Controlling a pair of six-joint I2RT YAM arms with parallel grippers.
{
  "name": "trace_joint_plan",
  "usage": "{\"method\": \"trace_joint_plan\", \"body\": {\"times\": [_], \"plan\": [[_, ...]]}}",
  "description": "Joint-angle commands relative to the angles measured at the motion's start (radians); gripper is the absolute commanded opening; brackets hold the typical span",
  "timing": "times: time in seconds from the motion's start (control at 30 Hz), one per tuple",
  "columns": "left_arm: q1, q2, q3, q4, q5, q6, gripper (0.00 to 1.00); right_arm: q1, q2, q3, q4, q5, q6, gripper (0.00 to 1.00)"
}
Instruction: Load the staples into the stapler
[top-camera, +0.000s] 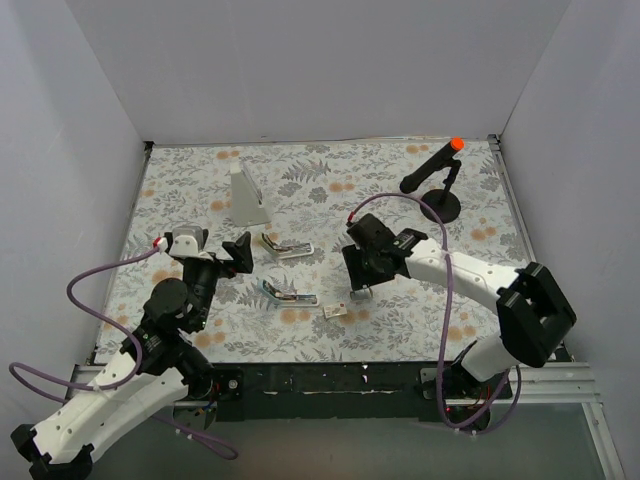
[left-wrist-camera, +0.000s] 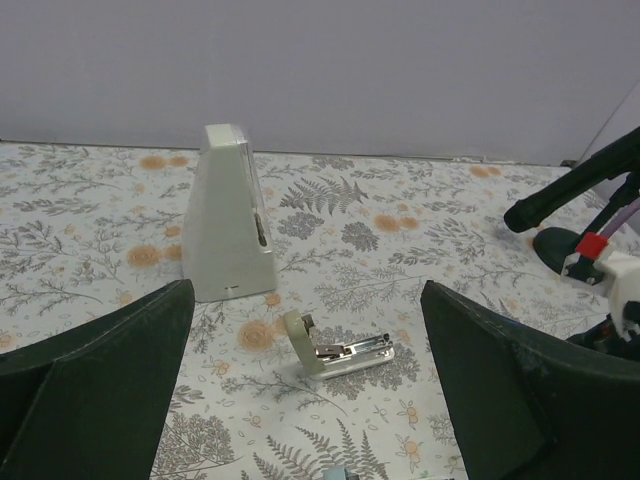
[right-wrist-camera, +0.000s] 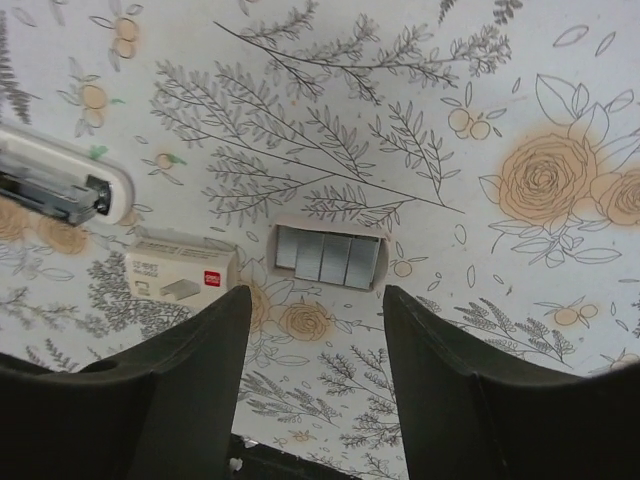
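Note:
The staples show in the right wrist view as a small tray (right-wrist-camera: 329, 257) of silvery strips and a whitish packet (right-wrist-camera: 181, 276) beside it, both flat on the floral cloth. In the top view the packet (top-camera: 334, 311) lies left of the tray (top-camera: 362, 295). My right gripper (right-wrist-camera: 318, 320) is open and empty, hovering just near of the tray; it also shows in the top view (top-camera: 362, 280). One open stapler (top-camera: 290, 293) lies left of the packet and a second (left-wrist-camera: 340, 352) lies farther back. My left gripper (left-wrist-camera: 308, 400) is open and empty, well short of that second stapler.
A tall grey-white wedge (left-wrist-camera: 228, 215) stands behind the far stapler. A black stand with an orange tip (top-camera: 437, 180) sits at the back right. White walls enclose the cloth on three sides. A purple cable loops over my right arm.

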Motion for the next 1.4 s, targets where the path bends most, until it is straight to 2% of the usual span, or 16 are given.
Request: {"method": "trace_joint_plan", "body": {"times": [0.0,0.13,0.43,0.73,1.37], "plan": [[0.015,-0.045,-0.021,0.029,-0.034,0.03,0.98,0.026,0.085,0.073,-0.067,0.095,0.073,0.55],[0.022,-0.081,-0.038,0.049,-0.026,0.042,0.98,0.046,0.149,0.111,-0.053,0.106,0.093,0.44],[0.032,-0.101,-0.047,0.053,0.001,0.045,0.98,0.089,0.229,0.143,-0.068,0.132,0.122,0.34],[0.038,-0.095,-0.047,0.053,0.018,0.042,0.98,0.098,0.235,0.128,-0.084,0.17,0.136,0.34],[0.049,-0.072,-0.047,0.052,0.049,0.036,0.98,0.113,0.267,0.117,-0.088,0.146,0.133,0.32]]}}
